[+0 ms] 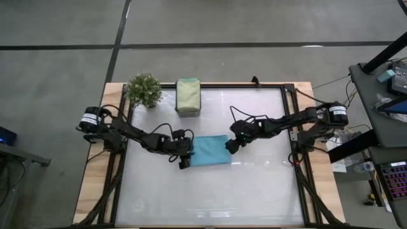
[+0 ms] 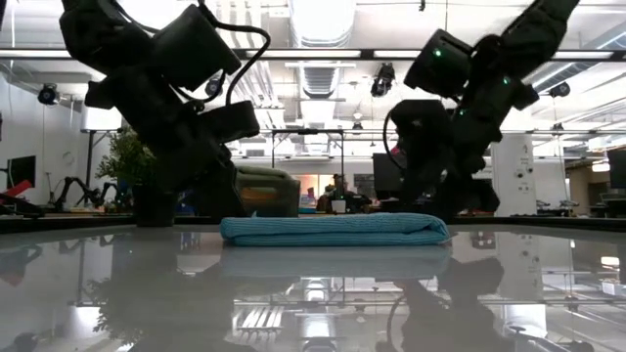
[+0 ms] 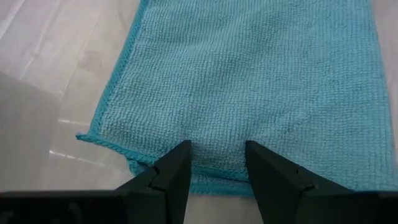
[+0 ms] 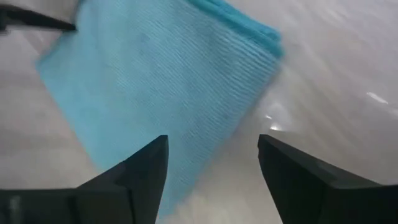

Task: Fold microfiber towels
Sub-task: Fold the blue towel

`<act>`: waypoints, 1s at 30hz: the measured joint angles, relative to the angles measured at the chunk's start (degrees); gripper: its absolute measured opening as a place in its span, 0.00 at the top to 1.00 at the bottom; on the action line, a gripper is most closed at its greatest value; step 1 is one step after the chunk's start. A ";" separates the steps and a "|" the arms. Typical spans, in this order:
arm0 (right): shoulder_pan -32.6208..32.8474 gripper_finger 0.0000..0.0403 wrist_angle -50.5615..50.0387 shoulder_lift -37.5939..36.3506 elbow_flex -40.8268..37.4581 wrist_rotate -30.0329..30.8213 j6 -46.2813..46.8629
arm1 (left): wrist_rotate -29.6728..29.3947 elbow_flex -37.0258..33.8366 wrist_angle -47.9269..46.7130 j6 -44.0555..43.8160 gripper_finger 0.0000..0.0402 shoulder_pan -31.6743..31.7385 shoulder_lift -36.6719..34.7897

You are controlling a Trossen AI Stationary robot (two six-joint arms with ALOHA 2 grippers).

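A light blue microfiber towel (image 1: 210,151) lies folded into a flat rectangle at the table's middle; it also shows in the low view (image 2: 333,230). My left gripper (image 1: 184,160) is open at the towel's left edge (image 3: 217,169), its two fingers (image 3: 177,171) standing either side of a short stretch of that edge. My right gripper (image 1: 230,146) is open, just above the towel's right end (image 4: 261,37) and off the cloth. A stack of folded sage green towels (image 1: 188,97) rests on the table at the far edge. The other towels are out of both wrist views. My left gripper's open fingertips (image 3: 258,165) come slanting steeply down from the table's left side at the blue towel's left edge (image 3: 217,169). The towel lies flat on the table with no cloth gathered between them. I cannot tell whether they touch it.
A little green potted plant (image 1: 144,89) stands at the far left corner, beside the green stack. The white tabletop (image 1: 210,197) lies bare toward the near edge. A desk with equipment (image 1: 388,83) stands beyond the table's right side.
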 joint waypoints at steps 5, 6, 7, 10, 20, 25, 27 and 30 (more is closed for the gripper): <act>0.04 0.43 10.04 3.33 -2.97 -0.12 1.44 | 0.00 -0.07 0.12 0.02 0.66 0.00 0.12; 0.12 0.44 12.33 4.25 -3.31 -0.21 0.93 | 0.00 -0.07 0.13 0.04 0.66 0.00 0.12; 0.21 0.45 14.50 5.30 -3.37 -0.13 0.56 | 0.00 -0.07 0.13 0.13 0.66 0.00 0.12; 0.42 0.49 19.94 7.35 -3.44 -0.14 0.46 | 0.00 -0.07 0.13 0.13 0.66 0.00 0.12; 0.41 0.89 19.63 5.33 -3.39 -0.11 0.74 | 0.02 -0.13 -0.34 0.47 0.66 0.00 -0.77; -0.73 0.97 12.49 1.48 -2.90 -0.14 -0.30 | 0.07 -0.20 -0.24 1.62 0.66 -0.02 -3.15; -1.62 0.97 7.26 -0.21 -1.58 -0.07 -1.55 | 0.07 -0.30 0.04 1.68 0.66 -0.02 -3.73; -2.95 0.98 -2.87 -2.14 1.98 0.29 -4.41 | 0.13 -0.90 0.14 1.86 0.66 -0.02 -3.68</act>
